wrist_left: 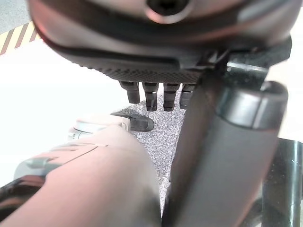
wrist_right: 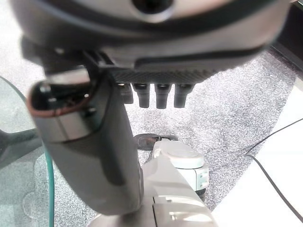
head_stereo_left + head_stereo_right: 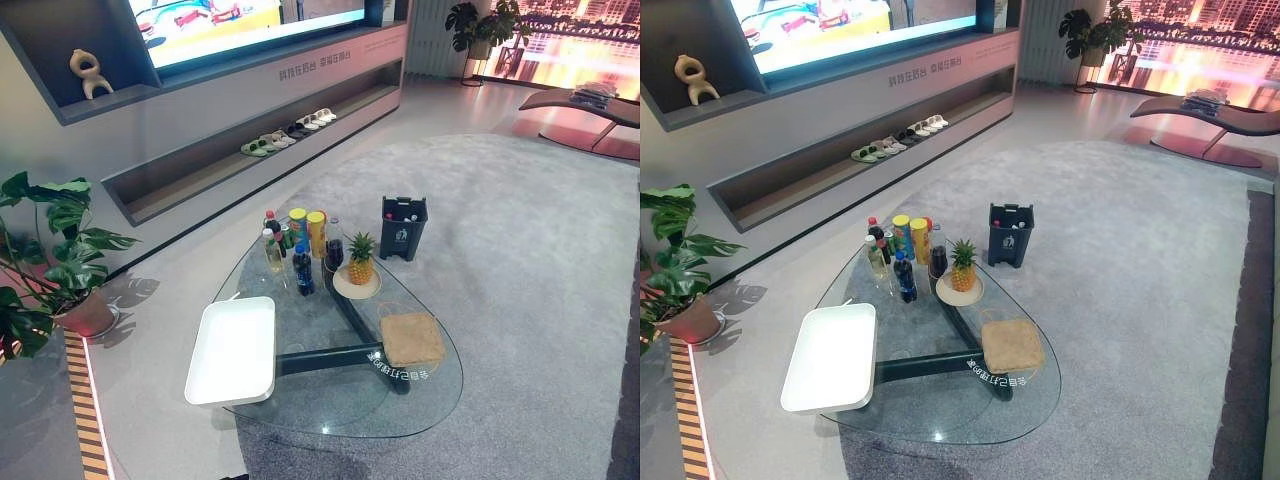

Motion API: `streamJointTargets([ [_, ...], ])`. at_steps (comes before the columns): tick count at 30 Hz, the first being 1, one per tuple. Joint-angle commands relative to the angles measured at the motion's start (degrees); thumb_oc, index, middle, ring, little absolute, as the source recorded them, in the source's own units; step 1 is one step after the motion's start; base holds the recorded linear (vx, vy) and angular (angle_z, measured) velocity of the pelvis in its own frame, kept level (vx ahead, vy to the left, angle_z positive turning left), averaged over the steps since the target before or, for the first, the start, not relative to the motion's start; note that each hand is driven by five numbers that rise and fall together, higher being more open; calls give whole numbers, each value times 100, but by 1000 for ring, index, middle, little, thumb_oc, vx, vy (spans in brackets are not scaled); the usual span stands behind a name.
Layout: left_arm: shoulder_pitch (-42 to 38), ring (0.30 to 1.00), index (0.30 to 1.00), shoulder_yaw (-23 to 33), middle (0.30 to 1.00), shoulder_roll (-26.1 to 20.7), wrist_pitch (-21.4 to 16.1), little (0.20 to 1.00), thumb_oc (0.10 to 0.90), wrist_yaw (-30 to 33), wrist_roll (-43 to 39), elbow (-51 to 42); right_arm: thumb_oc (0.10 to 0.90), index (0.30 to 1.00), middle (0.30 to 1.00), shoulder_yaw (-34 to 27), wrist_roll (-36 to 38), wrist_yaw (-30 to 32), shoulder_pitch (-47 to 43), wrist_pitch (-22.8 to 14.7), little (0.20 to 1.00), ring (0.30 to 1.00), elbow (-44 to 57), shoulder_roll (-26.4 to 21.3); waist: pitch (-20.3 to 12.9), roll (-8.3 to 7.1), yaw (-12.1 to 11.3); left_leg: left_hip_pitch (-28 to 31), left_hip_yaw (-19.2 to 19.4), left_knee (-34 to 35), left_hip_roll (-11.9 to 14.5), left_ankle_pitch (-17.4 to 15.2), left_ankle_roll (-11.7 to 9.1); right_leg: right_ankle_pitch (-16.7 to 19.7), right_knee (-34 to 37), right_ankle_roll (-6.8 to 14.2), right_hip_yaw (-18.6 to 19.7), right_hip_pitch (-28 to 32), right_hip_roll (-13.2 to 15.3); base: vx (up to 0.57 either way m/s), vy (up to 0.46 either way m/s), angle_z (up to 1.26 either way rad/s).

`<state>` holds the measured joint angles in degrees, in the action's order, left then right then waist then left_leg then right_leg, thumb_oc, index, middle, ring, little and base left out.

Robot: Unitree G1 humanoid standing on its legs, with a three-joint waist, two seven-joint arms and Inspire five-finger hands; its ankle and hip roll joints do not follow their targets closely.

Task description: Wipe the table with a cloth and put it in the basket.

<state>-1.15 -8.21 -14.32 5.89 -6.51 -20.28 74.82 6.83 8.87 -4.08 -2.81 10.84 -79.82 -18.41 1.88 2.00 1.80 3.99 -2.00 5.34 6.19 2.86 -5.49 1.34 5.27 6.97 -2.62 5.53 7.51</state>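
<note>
Left eye view: the cloth (image 3: pixel 411 338), a tan folded square, lies flat on the glass worktop (image 3: pixel 330 410) near its right edge, untouched; the white basket (image 3: pixel 233 350), a shallow tray-like one, sits on the worktop's left rim, well apart from the cloth; wiping has not begun, I judge, so the step in hand is the approach and the first hold on the cloth; it would go best pinched at an edge, pressed flat and swept over the bare glass toward the basket, steering clear of the bottles (image 3: pixel 288 255) and the pineapple (image 3: pixel 359 258) on its plate at the far side, which could topple.

Right eye view: the same layout; grey carpet (image 3: pixel 1140 250) under and around the worktop, a small dark bin (image 3: pixel 1010 235) just behind it, a potted plant (image 3: pixel 675 265) to the left, slippers (image 3: pixel 895 140) on a low wall shelf.

Left wrist view: the left hand (image 1: pixel 158 97) hangs with its fingers straight and apart, holding nothing; carpet lies past the fingers.

Right wrist view: the right hand (image 2: pixel 151 94) likewise has its fingers straight and empty; carpet lies beyond the fingers, glass off to one side.
</note>
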Motion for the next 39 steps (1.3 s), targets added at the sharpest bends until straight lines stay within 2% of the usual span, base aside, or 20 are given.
streamJointTargets([
  [1,-415,900,900,-34,900,-24,9,900,800,154,332,325,800,900,900,156,-171,-72,-305,96,900,900,-265,49,263,-86,-81,160,275,-34,-469,-457,266,-196,-88,-129,-283,79,-301,0,0,0],
  [39,-437,900,900,40,900,-102,-161,900,800,209,251,290,800,900,900,143,-135,-81,-339,157,900,900,-214,-16,232,-104,-103,157,252,-34,-467,-446,247,-187,-69,-127,-273,100,-321,2,0,0],
])
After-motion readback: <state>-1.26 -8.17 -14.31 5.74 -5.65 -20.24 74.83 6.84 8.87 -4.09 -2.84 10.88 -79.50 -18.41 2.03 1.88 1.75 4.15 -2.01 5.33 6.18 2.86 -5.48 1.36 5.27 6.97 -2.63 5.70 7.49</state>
